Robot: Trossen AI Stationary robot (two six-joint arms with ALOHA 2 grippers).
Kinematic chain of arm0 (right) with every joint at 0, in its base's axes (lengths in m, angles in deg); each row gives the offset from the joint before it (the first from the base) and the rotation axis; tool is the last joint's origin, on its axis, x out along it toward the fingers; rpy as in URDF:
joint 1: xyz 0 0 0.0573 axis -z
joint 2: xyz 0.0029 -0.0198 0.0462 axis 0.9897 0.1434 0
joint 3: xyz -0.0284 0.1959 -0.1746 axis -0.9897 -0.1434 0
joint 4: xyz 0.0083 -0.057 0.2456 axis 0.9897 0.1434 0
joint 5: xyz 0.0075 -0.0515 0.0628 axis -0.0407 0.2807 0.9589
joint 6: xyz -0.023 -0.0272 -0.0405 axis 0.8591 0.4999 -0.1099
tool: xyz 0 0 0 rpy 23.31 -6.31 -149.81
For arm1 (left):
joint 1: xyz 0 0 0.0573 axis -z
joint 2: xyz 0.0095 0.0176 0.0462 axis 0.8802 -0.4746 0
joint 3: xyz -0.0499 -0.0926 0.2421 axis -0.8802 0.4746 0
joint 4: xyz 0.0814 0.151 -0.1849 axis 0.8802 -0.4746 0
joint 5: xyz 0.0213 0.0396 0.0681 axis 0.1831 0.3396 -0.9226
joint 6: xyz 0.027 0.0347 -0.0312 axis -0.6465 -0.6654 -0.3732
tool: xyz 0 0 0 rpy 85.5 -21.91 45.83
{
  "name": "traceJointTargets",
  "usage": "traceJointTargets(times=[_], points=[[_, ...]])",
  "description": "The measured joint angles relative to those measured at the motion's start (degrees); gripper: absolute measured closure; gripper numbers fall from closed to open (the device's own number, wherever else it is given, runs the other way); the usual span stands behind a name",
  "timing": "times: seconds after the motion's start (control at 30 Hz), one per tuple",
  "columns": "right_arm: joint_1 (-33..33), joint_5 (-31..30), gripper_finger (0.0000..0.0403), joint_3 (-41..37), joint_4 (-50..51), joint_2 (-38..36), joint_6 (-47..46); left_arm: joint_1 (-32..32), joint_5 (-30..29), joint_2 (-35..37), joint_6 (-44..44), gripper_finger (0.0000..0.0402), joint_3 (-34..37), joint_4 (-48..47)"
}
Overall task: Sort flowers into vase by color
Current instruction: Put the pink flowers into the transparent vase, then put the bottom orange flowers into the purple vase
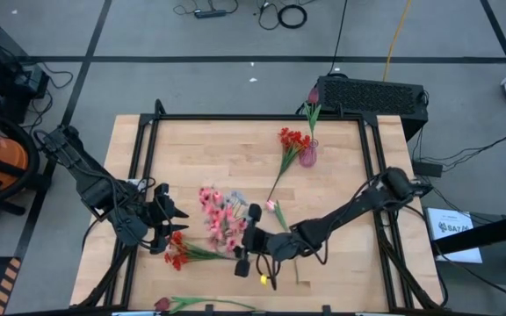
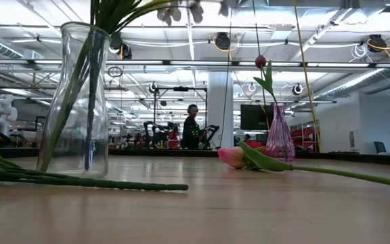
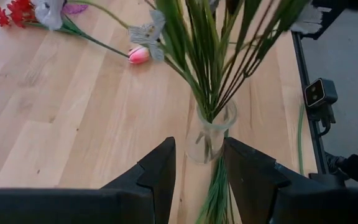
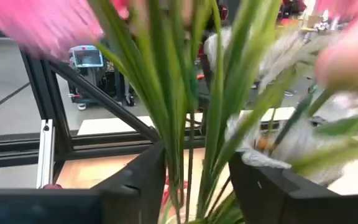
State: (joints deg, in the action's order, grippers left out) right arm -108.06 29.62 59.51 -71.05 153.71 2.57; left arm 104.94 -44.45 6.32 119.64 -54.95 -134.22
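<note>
A clear glass vase [image 3: 209, 134] stands at the table's near middle and holds pink [image 1: 216, 217] and pale blossoms on green stems; it also shows in the low view [image 2: 80, 102]. My left gripper [image 1: 175, 226] is part open and slanted down, pointing at the vase from the left [image 3: 199, 177]. My right gripper [image 1: 243, 239] is open at the bunch's right side, with stems [image 4: 188, 155] between its fingers. A red spray [image 1: 177, 254] lies on the table near my left gripper. A pink bud [image 1: 271, 206] lies on its side. A pink vase [image 1: 307, 155] holds a dark red bud [image 1: 292, 139]. My right gripper has its fingers [image 4: 146, 180] on either side of the green stems [image 4: 188, 155] that rise from the clear vase, coming level from the table's right. I cannot tell whether a finger touches them.
A red bud [image 1: 161, 305] on a green stem lies at the table's near edge. Green stems [image 2: 80, 180] lie on the table at the clear vase's foot. A black frame [image 1: 148, 175] runs round the table. A person [image 2: 191, 129] stands far back in the room.
</note>
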Motion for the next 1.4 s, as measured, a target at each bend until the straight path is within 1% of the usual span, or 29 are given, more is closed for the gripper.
traceJointTargets(times=[0.23, 0.4, 0.6, 0.73, 0.83, 1.0, 1.13, 1.27, 1.4], points=[[0.23, 0.20, 0.0212, 0.02, 6.33, -5.50, 0.60, 0.00, 0.00, 0.00, 0.00, 0.0261, 0.00, 0.01], [-0.18, 0.22, 0.0211, 0.02, 10.64, -9.35, 0.60, 0.00, 0.00, 0.00, 0.00, 0.0261, 0.00, 0.00], [-1.26, 0.20, 0.0211, 0.02, 16.01, -15.61, 0.60, 0.00, 0.00, 0.00, 0.01, 0.0261, 0.00, -0.02], [-2.12, 0.19, 0.0211, 0.02, 21.37, -19.96, 0.17, 0.00, 0.07, 0.00, -0.02, 0.0261, 0.00, -0.34], [-2.79, 0.16, 0.0211, 0.02, 27.18, -23.21, -1.78, 0.00, 2.83, -0.02, -0.04, 0.0261, 0.00, -2.87], [-3.69, 0.20, 0.0211, 0.02, 39.40, -27.53, -8.37, 0.00, 8.80, -1.32, -0.04, 0.0261, 0.00, -6.28], [-4.10, 0.10, 0.0211, 0.02, 48.33, -29.65, -14.76, 0.00, 10.52, -4.21, -0.23, 0.0261, 0.15, -6.38], [-4.20, 0.18, 0.0211, 0.02, 53.68, -29.88, -18.91, 0.00, 13.36, -7.95, -1.53, 0.0261, 2.28, -6.45], [-4.20, 0.20, 0.0211, 0.02, 56.83, -29.88, -21.38, 0.00, 14.64, -12.31, -1.63, 0.0261, 3.58, -5.53]])
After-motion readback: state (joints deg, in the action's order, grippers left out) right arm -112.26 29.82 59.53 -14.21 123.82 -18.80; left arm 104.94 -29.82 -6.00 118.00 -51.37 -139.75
